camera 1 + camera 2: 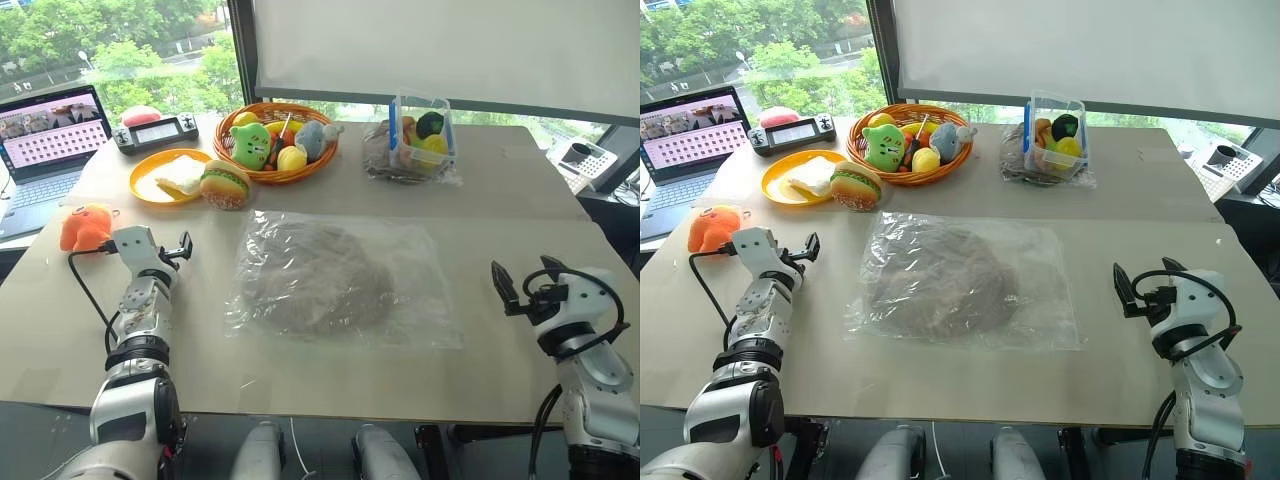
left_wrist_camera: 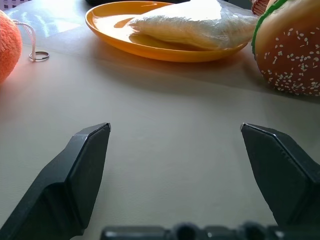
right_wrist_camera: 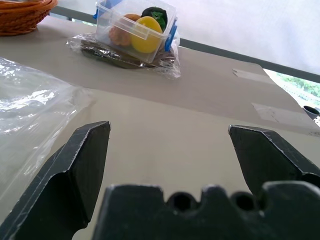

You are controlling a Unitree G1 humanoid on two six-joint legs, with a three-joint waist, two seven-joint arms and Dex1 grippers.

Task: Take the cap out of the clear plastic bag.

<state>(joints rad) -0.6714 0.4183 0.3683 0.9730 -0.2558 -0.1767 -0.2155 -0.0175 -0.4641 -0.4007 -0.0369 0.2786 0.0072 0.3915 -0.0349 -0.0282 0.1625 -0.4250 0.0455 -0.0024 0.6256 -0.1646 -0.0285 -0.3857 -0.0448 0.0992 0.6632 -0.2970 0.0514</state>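
Observation:
The clear plastic bag (image 1: 430, 305) lies flat in the middle of the table, and the grey-beige cap (image 1: 315, 280) is inside it. My left gripper (image 1: 176, 250) hovers open to the left of the bag, well apart from it, with nothing between its fingers (image 2: 85, 165). On the bag's right, near the table's front edge, my right gripper (image 1: 525, 275) also stands open and empty. The bag's crinkled edge (image 3: 30, 110) shows in the right wrist view, beside the right gripper.
An orange plush toy (image 1: 85, 228) lies just left of my left gripper. Behind are an orange plate (image 1: 145, 188), a burger toy (image 1: 225, 185), a wicker basket (image 1: 300, 175) of toys and a clear box (image 1: 422, 135). A laptop (image 1: 45, 140) sits far left.

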